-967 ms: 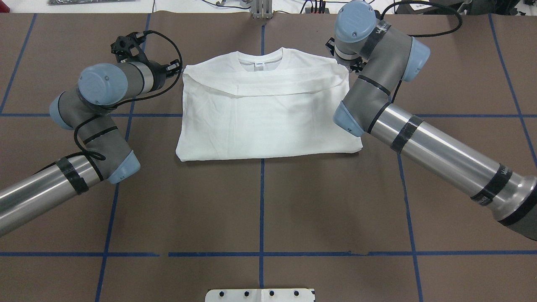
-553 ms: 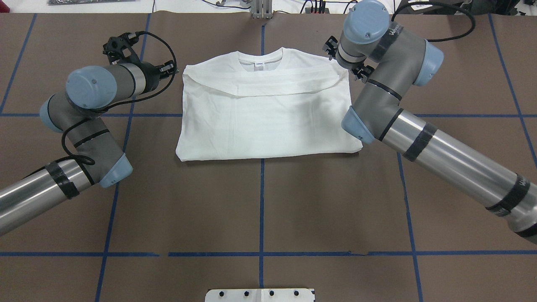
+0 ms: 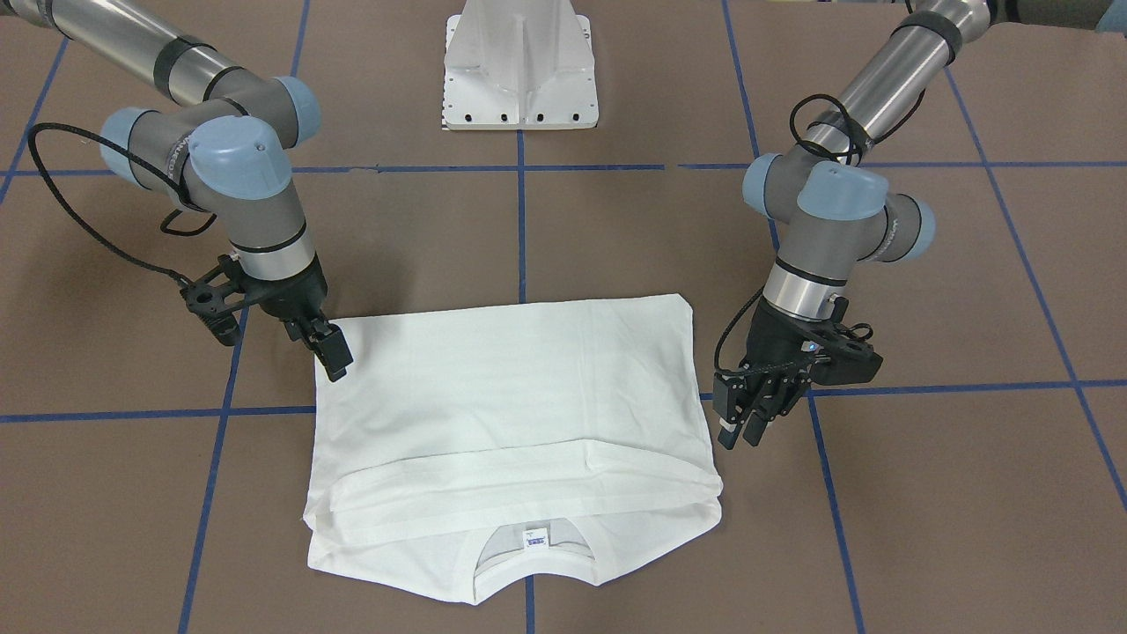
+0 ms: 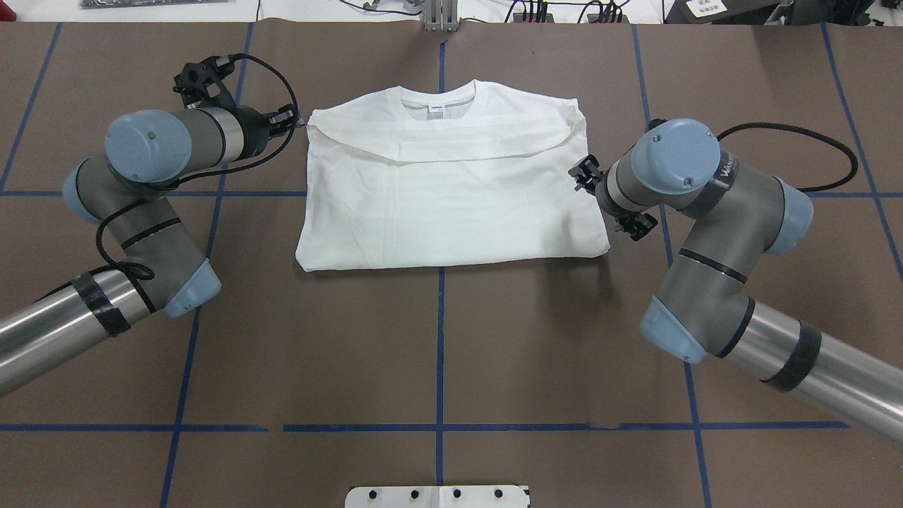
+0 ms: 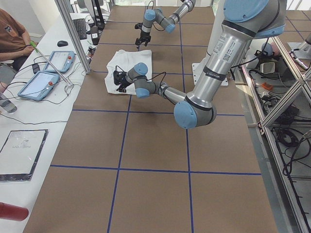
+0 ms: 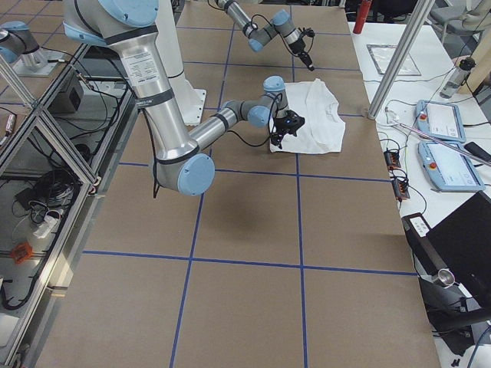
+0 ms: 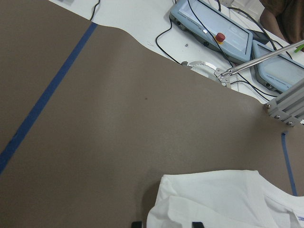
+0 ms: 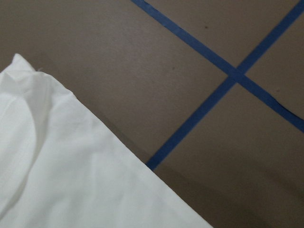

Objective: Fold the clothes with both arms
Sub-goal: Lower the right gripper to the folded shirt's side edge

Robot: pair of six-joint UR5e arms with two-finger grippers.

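Jaws of the left gripper [image 3: 741, 435]: shown parted by its wrist view and the front view, fingertips [image 7: 196, 224] either side of a T-shirt [image 4: 444, 204] corner, nothing gripped. Right gripper [image 3: 335, 361]: jaws wide open. The shirt is laid folded mid-table. The right arm has been moved from collar corner toward hem.

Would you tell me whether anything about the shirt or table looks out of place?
Nothing stands out: the white T-shirt lies flat on the brown table, sleeves folded across its upper part, with no spill or damage visible.
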